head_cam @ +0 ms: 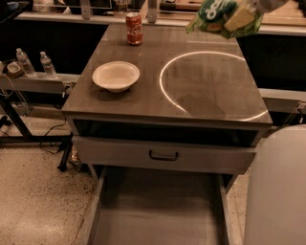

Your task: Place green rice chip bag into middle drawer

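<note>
One claw (241, 18) is in view at the upper right edge of the scene, its yellowish pads clenched on the green rice chip bag (216, 13). The bag hangs from the claw, clear of the surface, and spreads mostly to the claw's left with its dark green logo facing the camera.

Directly below the claw lies the far right part of the bench (143, 103). A bright white ring (163, 81) marks the bench top below the claw, running toward the near edge.

Left of the claw, at the far edge of the bench, a red soda can (134, 28) stands upright. Below and well to the left of the claw, a white bowl (116, 76) sits on the bench, apart from the ring.

Further below, under the near edge of the bench, is a grey drawer front (119, 152) with a dark curved handle (163, 156). The middle drawer (158, 215) stands pulled out beneath it, well below the claw, its flat grey floor exposed.

The robot's white body (277, 191) fills the lower right corner. Two water bottles (25, 62) stand far to the left on a side rail.
</note>
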`<state>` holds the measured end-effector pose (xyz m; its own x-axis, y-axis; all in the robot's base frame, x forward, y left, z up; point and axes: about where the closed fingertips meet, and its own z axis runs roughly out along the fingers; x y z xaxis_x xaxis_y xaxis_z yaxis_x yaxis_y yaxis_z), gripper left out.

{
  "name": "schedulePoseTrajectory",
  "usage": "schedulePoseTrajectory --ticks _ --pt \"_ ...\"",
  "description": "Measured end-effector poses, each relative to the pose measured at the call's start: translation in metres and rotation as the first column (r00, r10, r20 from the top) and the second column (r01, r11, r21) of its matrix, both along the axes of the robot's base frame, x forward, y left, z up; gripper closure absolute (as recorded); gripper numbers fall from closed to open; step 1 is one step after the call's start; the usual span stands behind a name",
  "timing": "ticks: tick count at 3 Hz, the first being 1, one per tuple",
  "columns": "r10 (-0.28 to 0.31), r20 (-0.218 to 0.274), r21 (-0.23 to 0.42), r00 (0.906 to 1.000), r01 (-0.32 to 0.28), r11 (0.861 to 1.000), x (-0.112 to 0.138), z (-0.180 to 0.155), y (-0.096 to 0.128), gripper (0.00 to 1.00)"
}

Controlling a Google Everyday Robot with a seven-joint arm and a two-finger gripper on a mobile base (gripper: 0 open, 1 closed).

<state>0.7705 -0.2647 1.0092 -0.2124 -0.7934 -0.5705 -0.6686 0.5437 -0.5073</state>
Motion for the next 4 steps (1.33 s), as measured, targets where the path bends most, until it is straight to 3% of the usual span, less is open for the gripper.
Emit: schedulePoseTrajectory --ticks 1,2,3,4 --pt "0.023 0.088 -0.045 0.9959 -0.019 0.999 -0.006 0.038 0.000 1.00" --pt "0.022 0.087 -0.044 0.9959 -0.019 0.999 -0.006 0.037 0.001 1.00" --pt "0.080 0.035 -0.068 0.9962 -0.078 0.995 -0.016 0.025 0.011 1.00" --pt "0.093 -0.058 -0.062 0.9939 -0.097 0.993 -0.063 0.007 -0.010 1.00"
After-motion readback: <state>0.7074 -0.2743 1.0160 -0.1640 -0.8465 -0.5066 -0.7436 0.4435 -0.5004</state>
